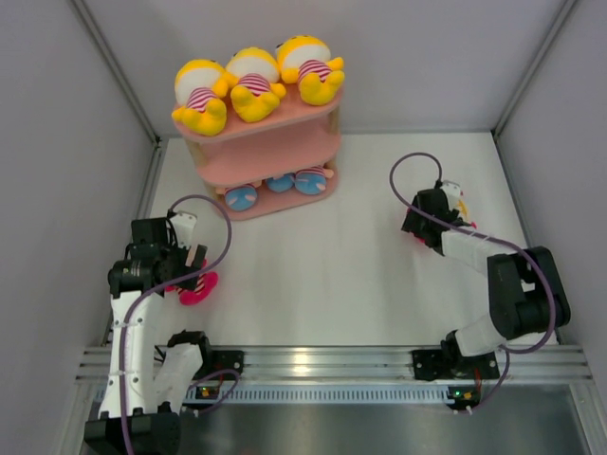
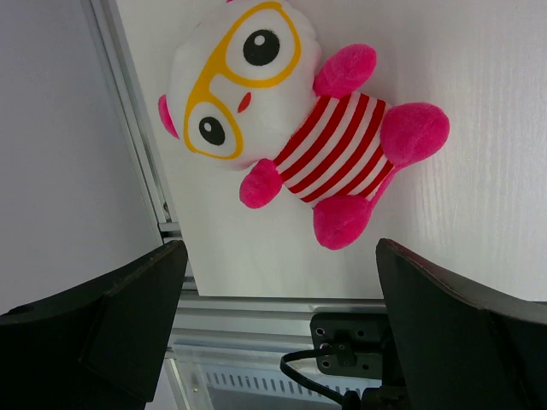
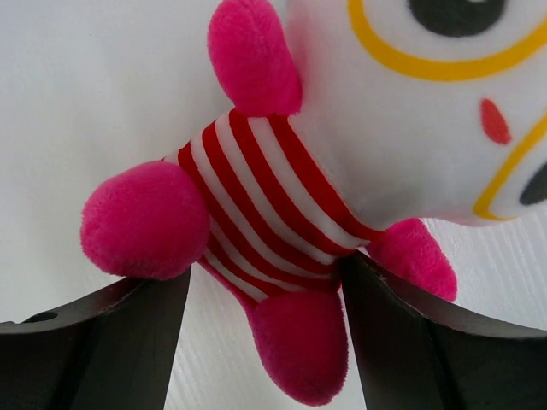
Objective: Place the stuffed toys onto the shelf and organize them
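Two pink toys lie on the table point(image 1: 332, 256), well away from the shelf point(image 1: 275, 159).
The right gripper point(image 3: 261, 278) has its jaws apart around the right pink toy's point(image 3: 273, 213) striped belly. The left gripper point(image 2: 280, 249) gapes wide above the left pink toy point(image 2: 333, 149) beside the edge rail point(image 2: 141, 145). Yellow toys point(image 1: 254, 81) fill the top board.

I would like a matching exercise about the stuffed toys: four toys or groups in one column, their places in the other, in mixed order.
1. yellow toys
2. blue-bottomed toys
3. left pink toy
4. right pink toy

A. inside the open right gripper
B. shelf, top board
C. on the table, below the open left gripper
D. shelf, lowest tier

Pairs: 1-B, 2-D, 3-C, 4-A
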Tool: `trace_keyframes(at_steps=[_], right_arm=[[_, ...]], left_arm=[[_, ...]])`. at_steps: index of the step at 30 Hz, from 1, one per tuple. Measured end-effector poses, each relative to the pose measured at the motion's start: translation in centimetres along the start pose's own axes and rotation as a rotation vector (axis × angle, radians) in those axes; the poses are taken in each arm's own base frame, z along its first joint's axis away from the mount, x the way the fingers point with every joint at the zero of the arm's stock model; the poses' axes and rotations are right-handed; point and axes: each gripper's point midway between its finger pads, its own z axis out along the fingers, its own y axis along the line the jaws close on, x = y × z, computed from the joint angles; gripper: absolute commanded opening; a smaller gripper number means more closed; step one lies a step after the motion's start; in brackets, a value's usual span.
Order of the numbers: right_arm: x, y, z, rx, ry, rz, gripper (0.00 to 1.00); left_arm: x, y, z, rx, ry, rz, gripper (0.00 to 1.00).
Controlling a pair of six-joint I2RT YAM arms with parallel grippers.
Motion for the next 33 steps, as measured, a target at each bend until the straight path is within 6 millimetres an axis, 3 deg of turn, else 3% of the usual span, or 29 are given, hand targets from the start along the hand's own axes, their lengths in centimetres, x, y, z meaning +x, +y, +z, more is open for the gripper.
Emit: trace_keyframes(at_steps=[5,7,10,11,13,17,21,24,26,29,33], right_arm=[[0.2,0.0,0.2,-0.015,0.018,0.023,0.70],[0.2,0.1,0.1,-0.022,0.019,0.024,0.65],[0.0,0.3,-0.1,-0.032,0.014,0.017,0.32],[-0.2,0.3,-0.2,-0.037,0.010,0.017,0.15],[-0.5,0.4,-0.5,-0.044,0.002,0.008,0.01],[-1.4,0.3,-1.7,-0.058,-0.022,-0.025,0.00],[-2.7,1.2,-4.1,-0.102,-0.044,-0.152,0.00],[-4.4,5.3,-7.0,-0.208,-0.095,-0.323,0.00],[-4.6,9.9,-10.1,-0.346,-0.142,-0.478,0.00],[-3.3,16.7,-16.0,-0.609,-0.201,-0.693,0.00],[-0.4,22.0,-22.5,-0.873,-0.254,-0.873,0.00]], left_arm=[[0.0,0.0,-0.1,-0.003,-0.004,0.000,0.98],[-0.1,0.1,-0.2,-0.004,-0.007,0.000,0.99],[-0.2,0.1,-0.2,-0.005,-0.010,-0.001,0.99],[-0.3,0.2,-0.3,-0.005,-0.011,-0.001,0.98],[-0.3,0.2,-0.3,-0.007,-0.014,-0.001,0.99],[-0.4,0.2,-0.4,-0.008,-0.016,-0.001,0.99],[-0.4,0.2,-0.4,-0.004,-0.018,-0.002,0.99],[-0.8,-0.1,-0.6,0.016,-0.032,-0.003,0.99],[-1.3,-0.4,-0.9,0.036,-0.051,-0.003,0.98],[-2.5,-1.2,-1.7,0.095,-0.105,-0.002,0.99],[-5.0,-2.7,-3.5,0.203,-0.224,0.016,0.99]])
